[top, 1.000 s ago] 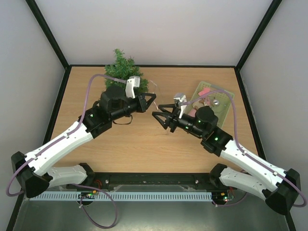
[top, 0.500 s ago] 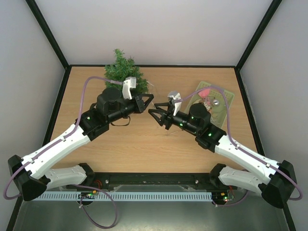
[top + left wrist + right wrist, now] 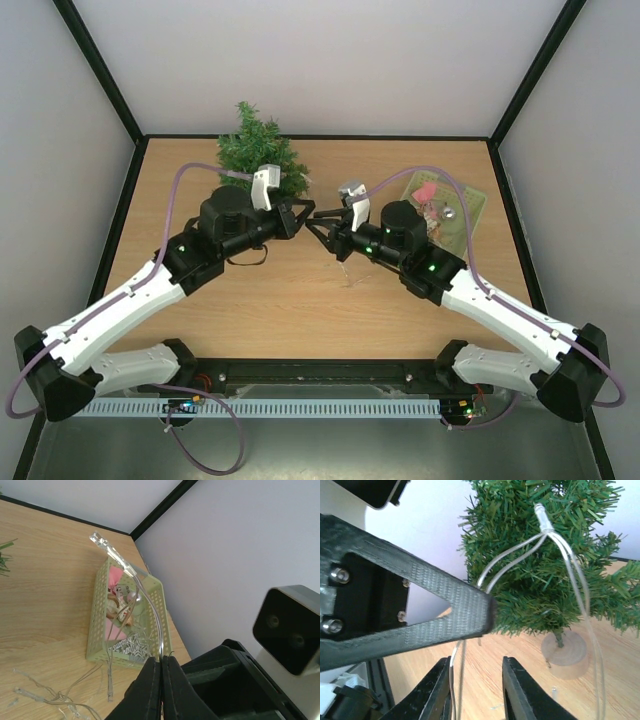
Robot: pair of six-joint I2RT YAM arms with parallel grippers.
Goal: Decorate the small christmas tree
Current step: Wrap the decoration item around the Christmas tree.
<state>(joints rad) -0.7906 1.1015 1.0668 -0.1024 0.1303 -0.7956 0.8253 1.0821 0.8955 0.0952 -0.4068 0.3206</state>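
The small christmas tree (image 3: 258, 150) stands at the table's back left; the right wrist view shows its green branches (image 3: 545, 565) and pale round base (image 3: 565, 652). My left gripper (image 3: 297, 215) is shut on a clear wire of a light string (image 3: 151, 605), whose bulb (image 3: 100, 542) sticks up above the jaws (image 3: 161, 660). My right gripper (image 3: 322, 226) faces it tip to tip, open (image 3: 477, 690). A strand of the string (image 3: 452, 675) runs along the inside of its left finger. Another bulb (image 3: 542, 517) hangs in front of the tree.
A pale green perforated basket (image 3: 468, 205) with pink and silver ornaments sits at the back right, also in the left wrist view (image 3: 97, 630). Loose wire (image 3: 50, 695) lies on the table near it. The left gripper's finger (image 3: 420, 615) crosses the right wrist view.
My right arm has swung left and back, bringing its open gripper close to the left gripper. The left gripper has drifted slightly left, still shut on the wire.
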